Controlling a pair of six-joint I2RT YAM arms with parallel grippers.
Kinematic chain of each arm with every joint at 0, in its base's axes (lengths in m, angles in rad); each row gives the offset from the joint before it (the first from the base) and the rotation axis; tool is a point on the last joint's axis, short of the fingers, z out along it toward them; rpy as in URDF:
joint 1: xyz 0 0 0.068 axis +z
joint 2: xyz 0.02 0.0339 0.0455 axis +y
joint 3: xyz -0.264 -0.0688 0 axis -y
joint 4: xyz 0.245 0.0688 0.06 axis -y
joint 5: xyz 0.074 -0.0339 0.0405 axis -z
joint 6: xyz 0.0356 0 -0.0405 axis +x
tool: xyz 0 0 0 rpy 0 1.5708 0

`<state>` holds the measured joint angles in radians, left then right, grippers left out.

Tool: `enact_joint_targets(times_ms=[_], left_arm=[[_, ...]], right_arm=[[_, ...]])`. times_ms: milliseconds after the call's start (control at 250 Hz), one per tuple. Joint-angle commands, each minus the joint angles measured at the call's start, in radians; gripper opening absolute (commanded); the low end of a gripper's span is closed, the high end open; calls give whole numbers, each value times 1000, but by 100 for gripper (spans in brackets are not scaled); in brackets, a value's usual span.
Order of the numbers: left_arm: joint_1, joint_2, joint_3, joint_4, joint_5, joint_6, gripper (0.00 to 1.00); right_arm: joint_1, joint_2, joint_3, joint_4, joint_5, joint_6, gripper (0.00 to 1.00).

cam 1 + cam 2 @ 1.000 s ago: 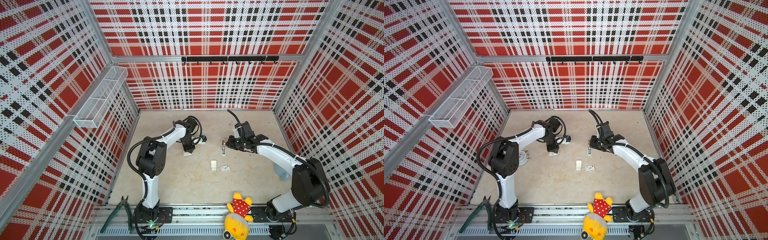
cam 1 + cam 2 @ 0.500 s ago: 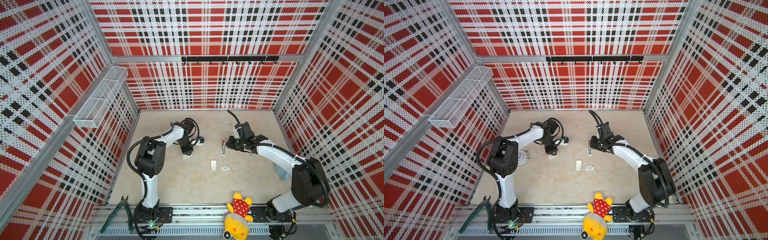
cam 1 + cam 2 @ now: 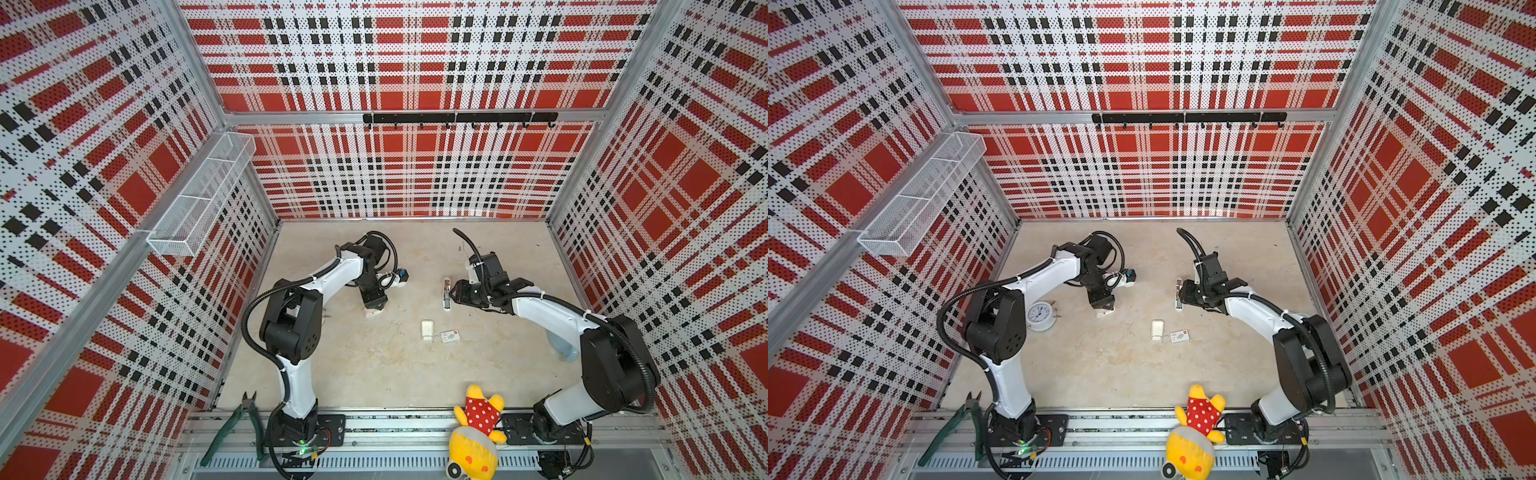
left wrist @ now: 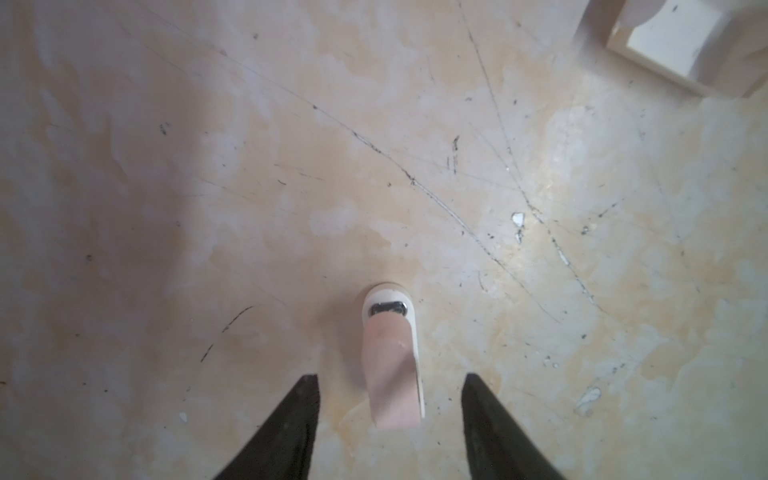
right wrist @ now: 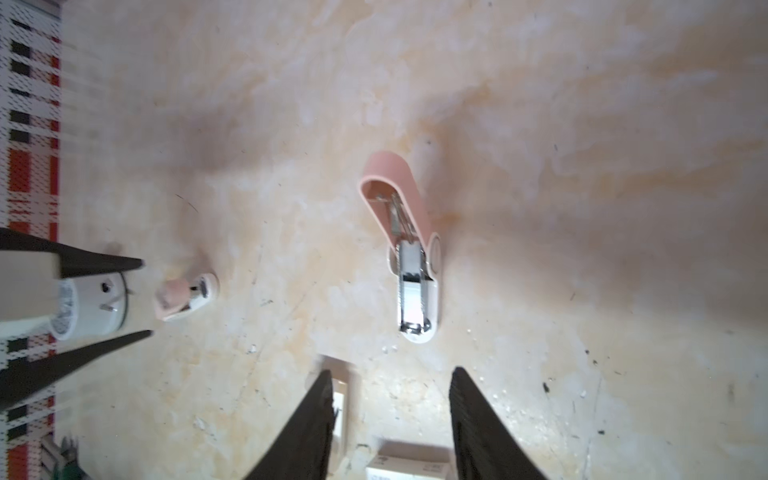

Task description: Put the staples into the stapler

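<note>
Green pliers (image 3: 245,419) lie on the front rail (image 3: 395,424) at 7 o'clock. A white clock (image 3: 1040,316) sits on the worktop (image 3: 374,374) at 9 o'clock, beside the left arm.

The left end effector (image 4: 390,376) points down at about 10 o'clock from the worktop's middle, with its jaws partly open. The left stapler (image 4: 390,332), a pink top over a white base, lies between them. In the left wrist view bare worktop shows on each side of it, so neither finger (image 4: 299,415) touches it and nothing is gripped.

Near the middle lies a small white tray (image 3: 427,330). Just beside it at 3 o'clock is the staple box (image 3: 450,336), white card with a red-orange mark.

At 1 o'clock from the tray the open stapler (image 3: 446,293) lies flat, its length running 12 to 6. Its pink lid is tipped back and its metal channel (image 5: 409,286) is bared. Silvery metal lines the channel, but I cannot tell whether staples lie in it.

The right end effector (image 5: 391,370) is at 3 o'clock of that stapler, and in the right wrist view the two are apart. Its jaws are partly open over bare worktop and hold nothing.

A yellow toy (image 3: 478,436) lies on the rail at 5 o'clock.
</note>
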<state>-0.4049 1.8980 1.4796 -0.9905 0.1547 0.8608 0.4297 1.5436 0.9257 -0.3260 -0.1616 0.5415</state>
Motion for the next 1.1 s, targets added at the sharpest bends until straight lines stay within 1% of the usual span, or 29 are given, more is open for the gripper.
enact_joint_targets(times_ms=[0,60,104,144,240,256,320,400,512,516,536,588,636,908,1096], left_arm=[[5,-52,44,-37,33,10,59],[8,-64,66,-47,43,-3,60],[14,-74,86,-59,55,-11,60],[19,-81,107,-71,70,-17,61],[40,-99,154,-91,110,-35,62],[45,-102,162,-94,116,-38,62],[61,-115,192,-106,146,-53,64],[86,-129,226,-117,190,-76,66],[95,-144,251,-121,210,-94,68],[108,-145,252,-120,211,-96,68],[125,-147,253,-121,214,-100,69],[133,-152,255,-122,222,-108,72],[141,-154,253,-123,232,-112,73],[157,-165,236,-129,249,-116,74],[171,-167,218,-129,256,-120,74]], right_arm=[[1,24,-29,104,37,-44,50],[4,41,-41,143,41,-58,52],[6,58,-35,155,37,-71,58],[9,74,-24,157,39,-81,59],[18,106,-6,194,29,-89,58],[18,113,-2,197,25,-116,58],[18,145,20,201,4,-129,58],[28,184,58,177,19,-149,57],[32,217,73,203,16,-156,57],[32,218,74,202,16,-156,57],[33,224,79,199,16,-156,57],[40,240,93,184,29,-166,56],[48,253,103,177,42,-176,56],[85,323,179,104,91,-233,49],[101,354,204,80,131,-250,48]])
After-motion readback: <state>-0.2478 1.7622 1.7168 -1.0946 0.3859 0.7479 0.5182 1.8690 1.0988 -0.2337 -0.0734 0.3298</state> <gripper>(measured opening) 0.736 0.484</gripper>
